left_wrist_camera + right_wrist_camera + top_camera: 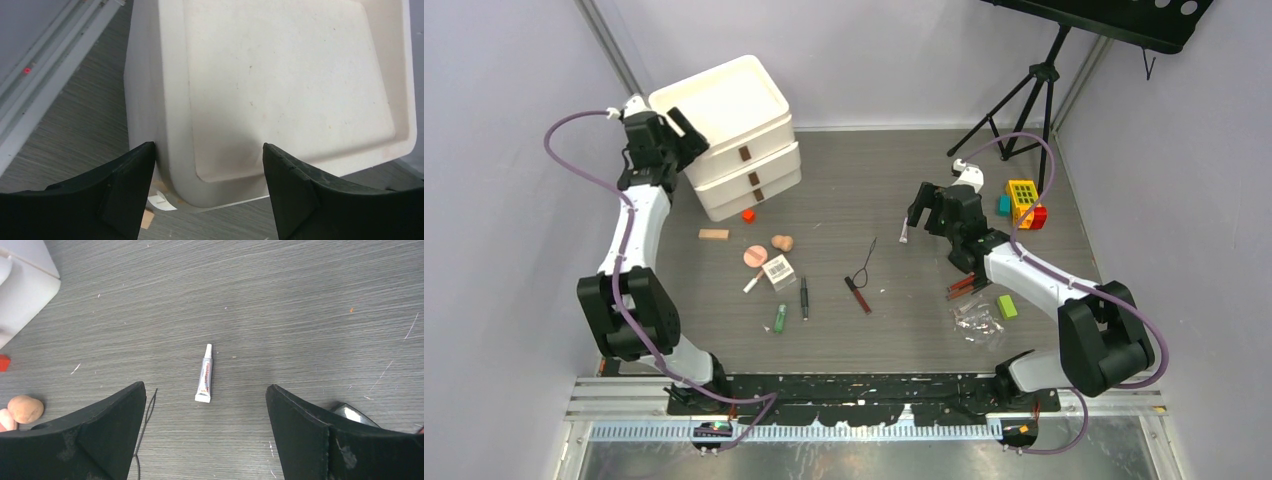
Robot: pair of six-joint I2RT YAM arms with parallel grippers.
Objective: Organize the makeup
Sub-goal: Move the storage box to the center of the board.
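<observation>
**No wording clear enough to read**

A small white squeeze tube [204, 374] carries a line of reddish-brown lettering running along its body, too fine to make out. A clear plastic box [778, 270] bears a white label printed with black barcode stripes, and any digits beside them are too small to tell. No brand, number or sign can be read in any view.
</observation>
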